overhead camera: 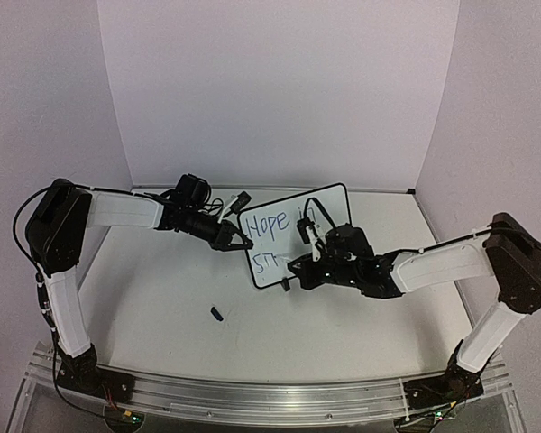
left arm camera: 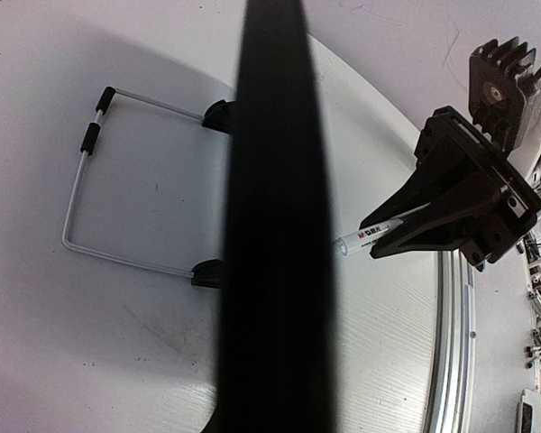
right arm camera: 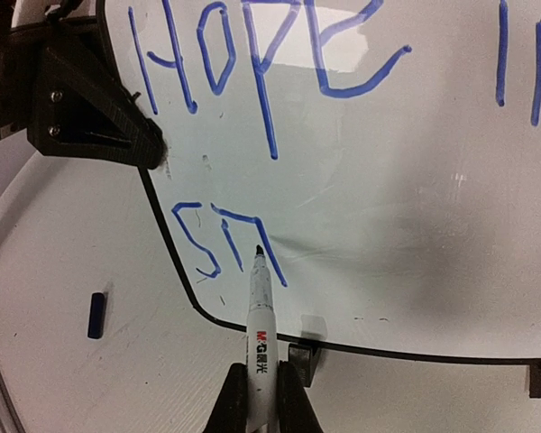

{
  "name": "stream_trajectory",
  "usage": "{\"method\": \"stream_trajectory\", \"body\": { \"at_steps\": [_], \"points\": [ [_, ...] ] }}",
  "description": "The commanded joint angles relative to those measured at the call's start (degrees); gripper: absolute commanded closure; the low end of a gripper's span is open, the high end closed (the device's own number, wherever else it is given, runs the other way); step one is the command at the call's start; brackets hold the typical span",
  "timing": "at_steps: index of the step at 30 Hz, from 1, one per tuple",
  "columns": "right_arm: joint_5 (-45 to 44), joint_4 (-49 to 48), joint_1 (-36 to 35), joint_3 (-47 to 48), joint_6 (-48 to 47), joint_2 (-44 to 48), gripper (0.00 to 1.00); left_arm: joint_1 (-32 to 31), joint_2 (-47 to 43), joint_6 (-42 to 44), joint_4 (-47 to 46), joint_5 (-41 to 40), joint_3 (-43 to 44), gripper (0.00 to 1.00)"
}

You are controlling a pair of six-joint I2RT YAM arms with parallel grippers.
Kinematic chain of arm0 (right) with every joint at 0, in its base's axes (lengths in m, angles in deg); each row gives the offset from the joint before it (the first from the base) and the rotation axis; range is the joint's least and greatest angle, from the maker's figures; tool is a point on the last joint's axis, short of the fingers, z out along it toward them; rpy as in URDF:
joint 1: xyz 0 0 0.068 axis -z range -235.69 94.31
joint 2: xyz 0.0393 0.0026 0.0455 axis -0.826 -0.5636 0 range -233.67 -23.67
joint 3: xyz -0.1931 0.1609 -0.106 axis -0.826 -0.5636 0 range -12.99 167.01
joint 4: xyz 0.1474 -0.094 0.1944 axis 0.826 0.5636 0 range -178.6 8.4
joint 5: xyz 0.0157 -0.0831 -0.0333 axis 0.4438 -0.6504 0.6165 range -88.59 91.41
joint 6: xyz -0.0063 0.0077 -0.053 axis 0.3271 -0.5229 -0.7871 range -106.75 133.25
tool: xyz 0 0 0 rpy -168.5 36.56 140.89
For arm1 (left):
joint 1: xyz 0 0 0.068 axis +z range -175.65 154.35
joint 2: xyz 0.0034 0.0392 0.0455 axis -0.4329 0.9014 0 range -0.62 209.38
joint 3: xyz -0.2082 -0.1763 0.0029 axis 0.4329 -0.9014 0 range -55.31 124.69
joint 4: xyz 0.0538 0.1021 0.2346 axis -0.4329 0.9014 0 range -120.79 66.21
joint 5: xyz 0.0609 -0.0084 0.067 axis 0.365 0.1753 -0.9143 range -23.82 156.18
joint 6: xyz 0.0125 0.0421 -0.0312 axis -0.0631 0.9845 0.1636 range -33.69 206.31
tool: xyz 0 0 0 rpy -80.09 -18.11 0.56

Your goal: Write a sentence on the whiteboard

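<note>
The right gripper (right arm camera: 261, 390) is clenched on a white marker (right arm camera: 260, 317), fingers pinching the barrel low down, with the blue tip pointing away and resting on the whiteboard (overhead camera: 286, 250) beside the last stroke of the second line. From the left wrist the same gripper (left arm camera: 406, 230) shows dark and wedge-shaped, with the marker (left arm camera: 361, 242) sticking out towards the board's black edge.

The left gripper (overhead camera: 239, 242) clamps the board's left edge. From the right wrist, one of its black fingers (right arm camera: 108, 122) lies against the frame there.

The board stands tilted near the middle of the table (overhead camera: 153, 289), towards the far side, between the two arms. The sentence (right arm camera: 264, 101) so far reads "Hope in" on the top line, in blue. Below it, at the left, are an "S" and two or three more strokes that I cannot read as letters.

A black foot (right arm camera: 305, 361) props the near edge, and a wire stand (left arm camera: 72, 207) lies behind the board. A small blue cap (overhead camera: 215, 314) lies on the table near the board, to its left.
</note>
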Motion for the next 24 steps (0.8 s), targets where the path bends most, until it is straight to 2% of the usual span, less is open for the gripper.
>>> {"method": "stream_trajectory", "body": {
  "at_steps": [1,15,24],
  "points": [
    [-1.09,-0.5,0.13,3.08,-0.87,0.13,1.0,-1.45,0.51,0.28,3.19,0.58,1.8,1.0],
    [-0.71,-0.21,0.18,4.74,-1.06,-2.5,1.0,-1.46,0.52,0.34,3.28,0.52,1.83,1.0],
    [-3.53,1.07,0.19,4.04,-0.62,-1.87,1.0,-1.46,0.47,0.34,3.31,0.56,1.79,1.0]
  ]
}}
